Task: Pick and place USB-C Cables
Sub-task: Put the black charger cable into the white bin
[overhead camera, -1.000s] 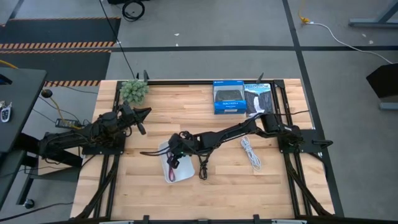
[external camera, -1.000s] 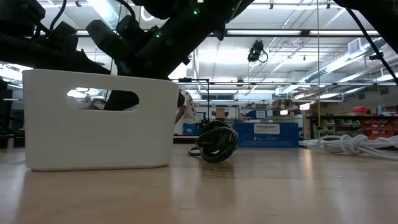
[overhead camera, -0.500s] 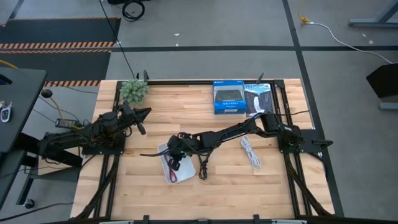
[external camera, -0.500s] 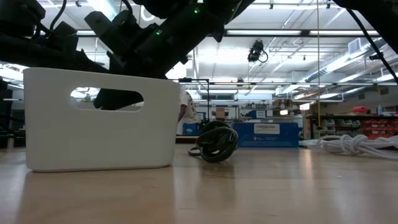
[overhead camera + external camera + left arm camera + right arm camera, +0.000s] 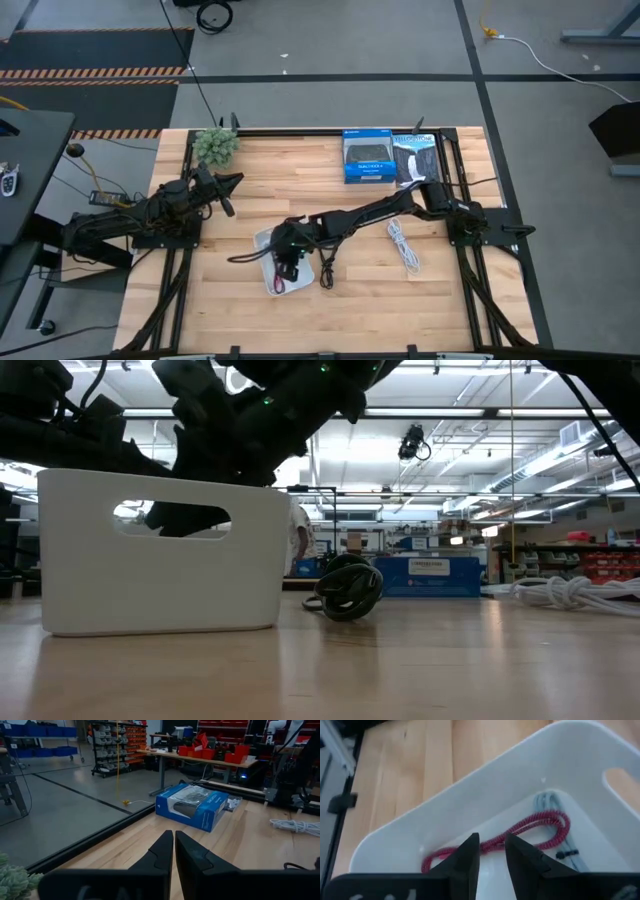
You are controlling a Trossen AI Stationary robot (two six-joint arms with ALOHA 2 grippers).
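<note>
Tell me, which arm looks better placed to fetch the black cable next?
The right one, probably. The right gripper hangs over the white tray, beside the black cable, with the red cable in the tray. The left gripper waits shut at the far side near the plant.

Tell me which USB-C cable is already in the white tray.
The dark red cable, lying inside the white tray; the black cable and white cable lie outside on the table.

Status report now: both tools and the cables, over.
Right tool open over white tray, red cable inside. Left tool shut, parked at table's left. Black cable and white cable remain on table.
</note>
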